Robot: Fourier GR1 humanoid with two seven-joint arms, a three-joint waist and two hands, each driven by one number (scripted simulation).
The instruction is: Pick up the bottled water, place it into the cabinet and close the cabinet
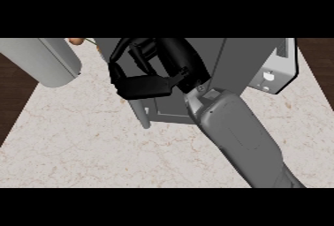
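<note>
The grey cabinet (pixel 241 62) stands at the far side of the pale marbled desk (pixel 91 150), and everything else is placed here against it. To its right stands a separate light-coloured object with small fittings. A vertical handle bar (pixel 145 115) runs down the cabinet's front, left of centre.

The right robot hand (pixel 140 84) is raised in front of the cabinet's upper left part, and its grey forearm (pixel 238 132) crosses the cabinet's front from the lower right of the view. The black fingers (pixel 134 50) are curled, arching up and over towards the cabinet's top. Whether they close on anything I cannot tell: the palm and fingers hide whatever might lie inside them.

The bottled water does not show anywhere; it may be hidden behind the hand or inside the cabinet, and the view does not settle which.

Left of the cabinet, a grey, rounded upright object stands on the desk. A small orange object (pixel 76 41) peeks out just beside that upright object, at the cabinet's top left corner; it is too little exposed to name.
</note>
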